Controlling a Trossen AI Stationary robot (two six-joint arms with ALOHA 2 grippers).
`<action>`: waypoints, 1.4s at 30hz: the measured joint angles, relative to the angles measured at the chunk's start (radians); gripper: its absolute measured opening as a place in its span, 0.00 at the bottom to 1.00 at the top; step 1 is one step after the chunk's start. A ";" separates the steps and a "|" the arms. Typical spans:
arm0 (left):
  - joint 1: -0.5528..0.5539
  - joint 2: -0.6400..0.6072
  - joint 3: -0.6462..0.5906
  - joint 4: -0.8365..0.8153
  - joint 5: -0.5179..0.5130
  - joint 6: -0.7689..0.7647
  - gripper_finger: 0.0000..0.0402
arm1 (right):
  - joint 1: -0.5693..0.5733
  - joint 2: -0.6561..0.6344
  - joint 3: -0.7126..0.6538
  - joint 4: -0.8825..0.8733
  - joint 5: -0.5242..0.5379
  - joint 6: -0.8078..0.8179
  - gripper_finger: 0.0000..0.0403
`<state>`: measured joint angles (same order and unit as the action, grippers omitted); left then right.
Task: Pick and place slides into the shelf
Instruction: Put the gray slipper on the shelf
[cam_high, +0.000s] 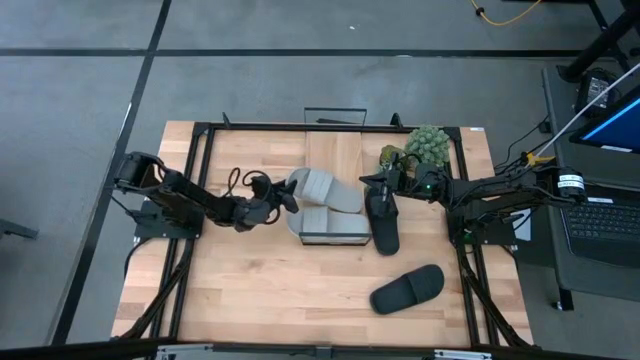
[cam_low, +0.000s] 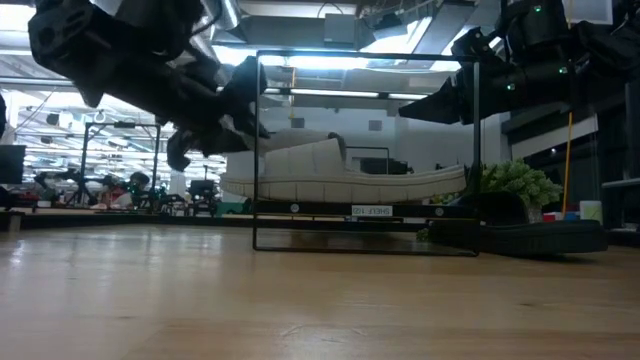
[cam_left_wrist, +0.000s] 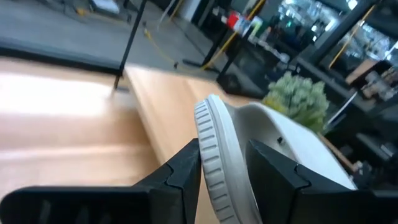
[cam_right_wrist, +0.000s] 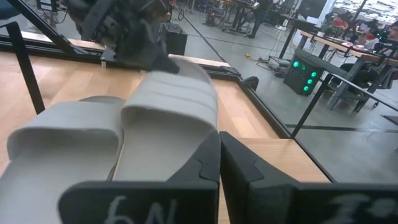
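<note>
I had the left gripper (cam_high: 283, 199) clamped on the toe edge of a grey slide (cam_high: 322, 188) at the shelf's (cam_high: 335, 142) left side. A second grey slide (cam_high: 322, 219) lay beside it. The right gripper (cam_high: 378, 193) was shut and empty above a black slide (cam_high: 383, 222) by the shelf's right edge. Another black slide (cam_high: 408, 289) lay on the table (cam_high: 270, 300).

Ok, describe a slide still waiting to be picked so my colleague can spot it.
Start at the small shelf mid-table and move out on the right arm's side, away from the plant. The black slide lies alone there on bare wood, touched by nothing; the other black slide is below the right gripper, beside the shelf's end.
</note>
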<state>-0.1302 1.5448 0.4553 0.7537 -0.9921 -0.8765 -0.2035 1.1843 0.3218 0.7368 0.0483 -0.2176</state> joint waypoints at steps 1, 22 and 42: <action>0.003 0.000 0.000 -0.026 0.014 -0.028 0.29 | 0.000 0.000 0.000 0.000 0.000 0.000 0.01; 0.103 0.000 0.001 -0.103 0.358 -0.091 0.29 | 0.000 0.000 0.000 0.001 0.000 0.000 0.01; 0.103 -0.033 0.002 -0.220 0.464 -0.168 0.29 | 0.000 0.000 0.000 0.000 0.000 0.000 0.01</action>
<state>-0.0269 1.5117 0.4572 0.5339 -0.5286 -1.0447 -0.2035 1.1843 0.3222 0.7368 0.0483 -0.2176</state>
